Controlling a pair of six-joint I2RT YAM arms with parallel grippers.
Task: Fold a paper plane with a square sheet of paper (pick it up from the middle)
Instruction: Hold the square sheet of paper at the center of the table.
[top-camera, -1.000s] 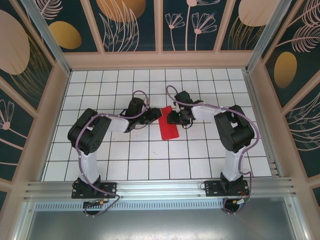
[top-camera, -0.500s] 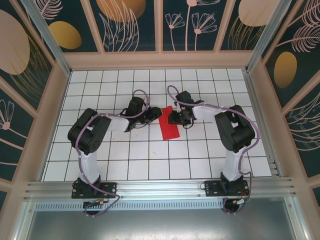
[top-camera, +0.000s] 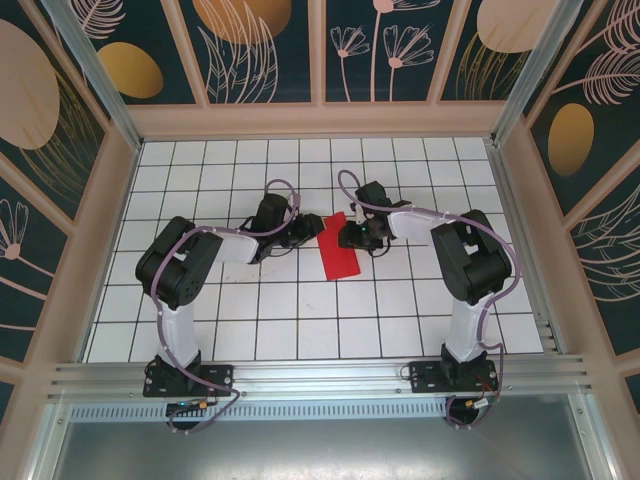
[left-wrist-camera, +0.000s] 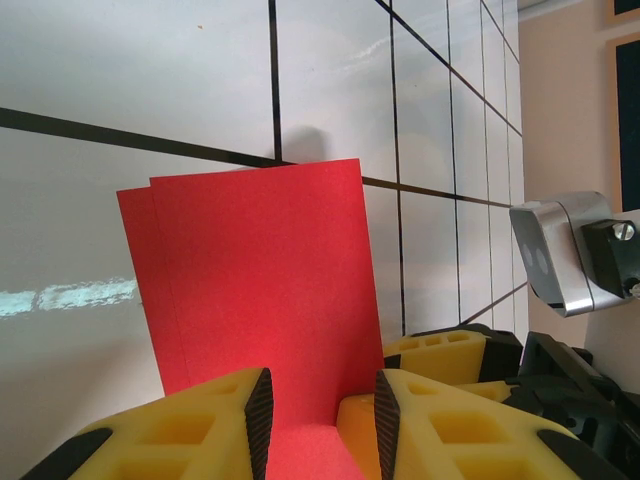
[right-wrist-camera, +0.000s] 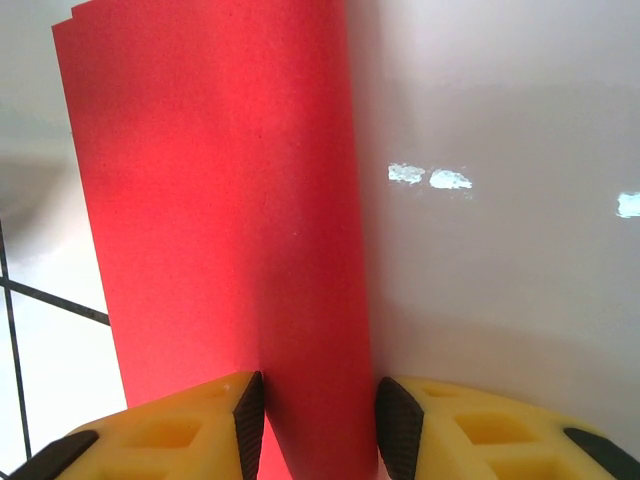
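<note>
From above, the folded red paper (top-camera: 337, 248) lies in the middle of the white bench (top-camera: 300, 320), between both arms.

Left wrist: the left fingers (left-wrist-camera: 190, 425) stand apart with paper between them, and a silver camera (left-wrist-camera: 560, 255) is near.

Right wrist: the right fingers (right-wrist-camera: 170, 430) stand apart the same way.

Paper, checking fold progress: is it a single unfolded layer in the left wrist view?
No, the paper shows two offset layers along its left edge, so it is folded.

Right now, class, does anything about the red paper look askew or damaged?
Yes: the thin red folded sheet of paper is misaligned; in the left wrist view a narrow strip of one layer peeks out along its left edge. No tears show.
</note>
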